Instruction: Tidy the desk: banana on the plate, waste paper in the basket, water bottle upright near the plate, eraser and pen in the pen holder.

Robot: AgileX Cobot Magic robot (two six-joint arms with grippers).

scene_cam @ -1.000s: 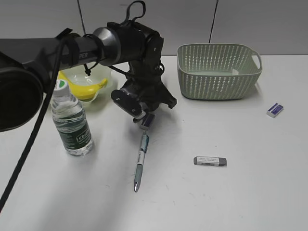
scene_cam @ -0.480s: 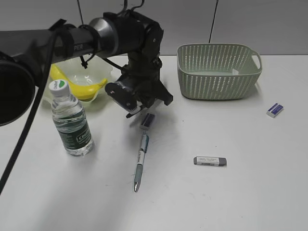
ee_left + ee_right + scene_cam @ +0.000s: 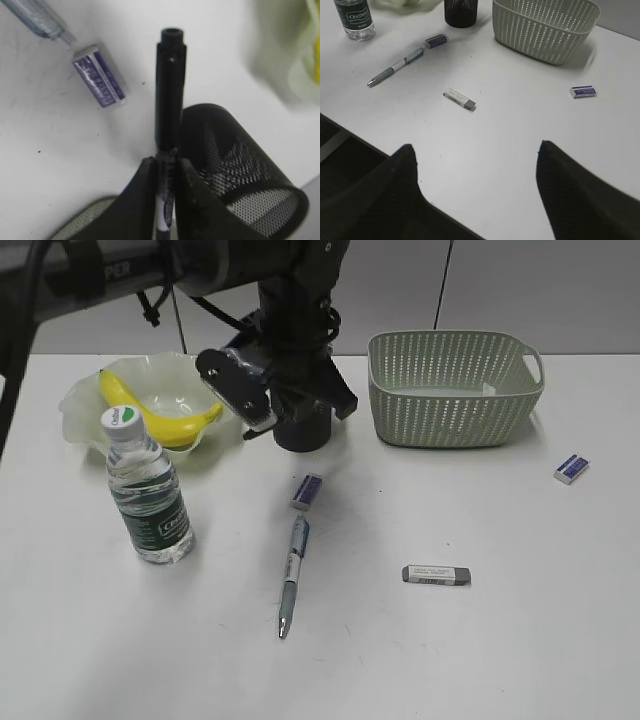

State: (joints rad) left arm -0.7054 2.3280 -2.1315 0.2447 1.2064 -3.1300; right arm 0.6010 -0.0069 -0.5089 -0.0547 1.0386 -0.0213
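Observation:
My left gripper (image 3: 166, 165) is shut on a black pen (image 3: 170, 90), held just beside the rim of the black mesh pen holder (image 3: 235, 170). In the exterior view that gripper (image 3: 262, 420) hangs in front of the pen holder (image 3: 302, 430). A purple-labelled eraser (image 3: 306, 491) and a clear-barrelled pen (image 3: 292, 575) lie on the desk below. The banana (image 3: 165, 420) rests in the green plate (image 3: 80, 410). The water bottle (image 3: 148, 495) stands upright beside the plate. The basket (image 3: 455, 390) sits at the back right. The waste paper is out of view. My right gripper (image 3: 476, 146) is open over bare desk.
A grey eraser (image 3: 436, 575) lies mid-desk and another small purple-labelled eraser (image 3: 570, 469) lies at the far right. The left arm reaches in from the upper left above the plate. The desk's near edge shows in the right wrist view.
My left gripper has risen off the desk by the purple eraser and moved back toward the pen holder, which now shows below it. The right gripper is unchanged.

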